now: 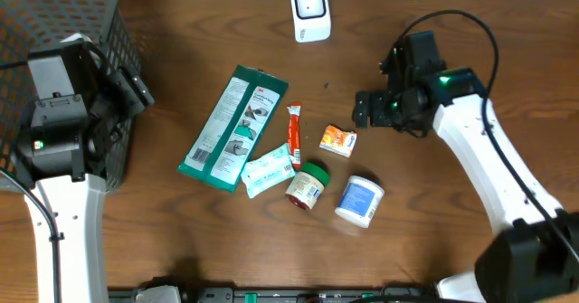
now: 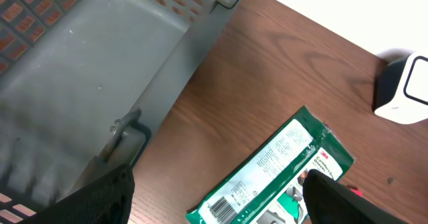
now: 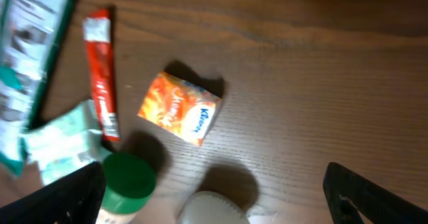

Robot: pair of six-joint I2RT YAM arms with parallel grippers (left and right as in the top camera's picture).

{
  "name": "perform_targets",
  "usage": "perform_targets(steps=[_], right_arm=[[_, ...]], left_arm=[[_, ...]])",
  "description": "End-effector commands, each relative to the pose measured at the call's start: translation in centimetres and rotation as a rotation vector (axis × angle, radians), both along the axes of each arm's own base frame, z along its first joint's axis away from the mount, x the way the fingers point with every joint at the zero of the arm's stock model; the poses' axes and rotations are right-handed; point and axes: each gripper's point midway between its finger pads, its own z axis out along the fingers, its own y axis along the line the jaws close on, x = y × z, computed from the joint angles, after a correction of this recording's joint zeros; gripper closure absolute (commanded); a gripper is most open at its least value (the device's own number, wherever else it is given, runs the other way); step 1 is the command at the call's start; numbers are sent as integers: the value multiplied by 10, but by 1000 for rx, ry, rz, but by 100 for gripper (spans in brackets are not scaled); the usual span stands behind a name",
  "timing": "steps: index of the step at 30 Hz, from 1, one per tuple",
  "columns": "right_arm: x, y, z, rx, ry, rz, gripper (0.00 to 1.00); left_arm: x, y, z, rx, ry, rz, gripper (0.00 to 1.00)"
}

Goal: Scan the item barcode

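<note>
Closest in, the left wrist view caught the barcode [image 2: 224, 205], printed on the near end of the long green packet [image 2: 274, 170]. The packet lay flat on the surface [image 1: 425, 235] below the left pincer [image 2: 219, 180], whose dark fingers stood wide apart and held nothing. The same view showed the grey plastic basket [image 2: 100, 70] with its smooth floor and lattice wall.

The right wrist view was blurred, yet it gave the small things larger: a green-lidded jar [image 3: 128, 177], an orange carton [image 3: 179, 109] with a white end panel, and a glossy red stick sachet [image 3: 100, 70]. The right pincer [image 3: 215, 174] gaped wide and empty over them.

From overhead a round white tub [image 1: 360, 201] lay nearest the front edge, then the jar, then a crinkled pale wipes pack [image 1: 268, 170], all of it clustered mid-surface between the arms. The surface was dark brown with a wood grain. At its far edge stood the white, rounded scanner [image 1: 310, 12], well apart from the packet, and a pale strip ran behind it.
</note>
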Motion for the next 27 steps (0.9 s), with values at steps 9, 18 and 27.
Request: perform_targets(steps=[9,18,27], right_arm=[[-7,-2,-37,-50,95,87,1],[-5,-2,-37,-50,87,97,1],[0,8,-36,-42,53,116,1]], left_arm=[[-1,5,5,18,-8,11,17],[-1,5,5,18,-8,11,17],[-1,5,5,18,-8,11,17]])
